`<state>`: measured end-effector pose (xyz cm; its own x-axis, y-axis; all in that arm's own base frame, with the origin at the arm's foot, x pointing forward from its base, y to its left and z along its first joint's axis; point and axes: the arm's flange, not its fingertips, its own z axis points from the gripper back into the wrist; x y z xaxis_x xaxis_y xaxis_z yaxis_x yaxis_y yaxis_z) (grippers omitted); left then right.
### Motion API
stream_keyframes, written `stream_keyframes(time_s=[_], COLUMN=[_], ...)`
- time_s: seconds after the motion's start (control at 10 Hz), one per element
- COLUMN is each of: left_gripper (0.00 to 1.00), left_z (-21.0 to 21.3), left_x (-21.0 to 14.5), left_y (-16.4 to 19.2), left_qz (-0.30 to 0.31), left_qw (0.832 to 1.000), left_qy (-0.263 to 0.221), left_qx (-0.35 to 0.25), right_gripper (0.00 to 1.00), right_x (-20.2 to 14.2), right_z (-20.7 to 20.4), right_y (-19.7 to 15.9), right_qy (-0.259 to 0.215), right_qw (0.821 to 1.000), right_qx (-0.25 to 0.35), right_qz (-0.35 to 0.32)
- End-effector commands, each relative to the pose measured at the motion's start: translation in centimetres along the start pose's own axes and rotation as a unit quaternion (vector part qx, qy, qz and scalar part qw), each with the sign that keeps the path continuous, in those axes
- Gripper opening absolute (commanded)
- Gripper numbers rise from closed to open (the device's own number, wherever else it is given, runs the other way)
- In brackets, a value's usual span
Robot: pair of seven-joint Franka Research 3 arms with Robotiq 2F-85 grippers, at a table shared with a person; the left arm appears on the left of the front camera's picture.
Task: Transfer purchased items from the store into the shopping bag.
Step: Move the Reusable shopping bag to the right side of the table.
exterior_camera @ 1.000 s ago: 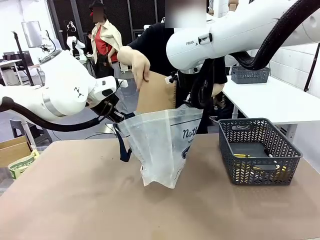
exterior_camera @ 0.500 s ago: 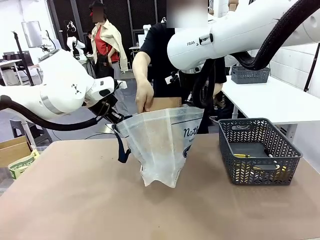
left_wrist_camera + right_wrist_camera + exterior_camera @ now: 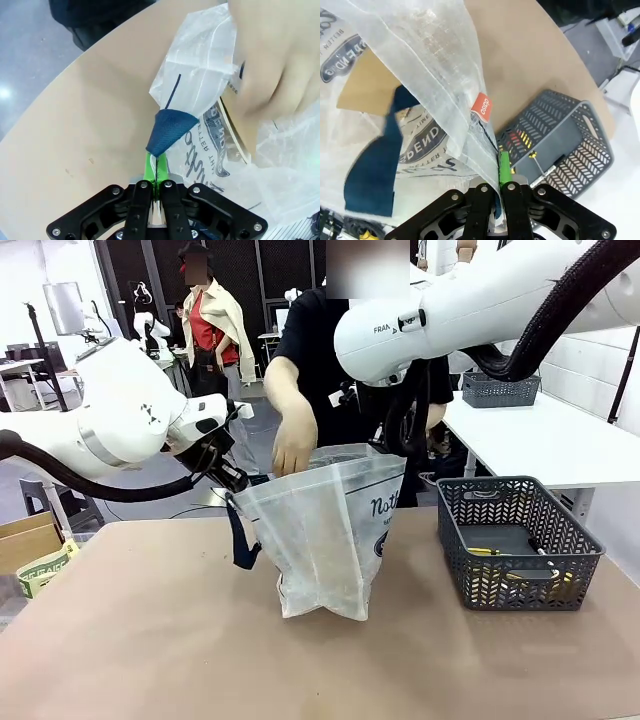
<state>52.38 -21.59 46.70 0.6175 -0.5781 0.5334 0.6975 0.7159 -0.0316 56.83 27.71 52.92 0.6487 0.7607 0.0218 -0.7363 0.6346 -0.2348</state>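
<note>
The shopping bag [image 3: 322, 540], translucent white with a navy handle [image 3: 238, 540], stands open mid-table, held up between both grippers. My left gripper [image 3: 230, 484] is shut on the bag's left rim at the navy strap [image 3: 169, 129]; its jaws [image 3: 158, 186] are closed on the plastic. My right gripper [image 3: 399, 447] is shut on the right rim, its green pad [image 3: 504, 167] pressed on the plastic. A person's hand [image 3: 295, 443] reaches into the bag's mouth. A flat brown card-like item [image 3: 366, 84] lies inside the bag.
A dark grey lattice basket [image 3: 519, 540] stands at the table's right with yellow-marked items inside; it also appears beside the bag [image 3: 560, 140]. The person [image 3: 340, 360] stands at the far edge. A cardboard box [image 3: 30, 550] sits off the left edge.
The person's hand has pushed the flat brown item from above the rim down into the bag. The bag has settled slightly; both grippers keep their hold.
</note>
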Motion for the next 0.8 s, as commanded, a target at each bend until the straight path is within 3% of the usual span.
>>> stream_keyframes(time_s=[0.0,0.7], left_gripper=[0.00,0.00], left_z=[-0.01,-0.01], left_x=[-0.05,-0.05], left_y=[0.13,0.13], left_qz=[0.000,0.000], left_qw=[1.000,1.000], left_qy=[-0.001,-0.001], left_qx=[0.003,0.003], right_gripper=[0.00,0.00], right_x=[-0.16,-0.16], right_z=[-0.03,-0.03], right_y=[-0.08,-0.08], right_qy=[0.005,0.005], right_qw=[1.000,1.000], right_qx=[0.001,0.001], right_qz=[-0.001,-0.001])
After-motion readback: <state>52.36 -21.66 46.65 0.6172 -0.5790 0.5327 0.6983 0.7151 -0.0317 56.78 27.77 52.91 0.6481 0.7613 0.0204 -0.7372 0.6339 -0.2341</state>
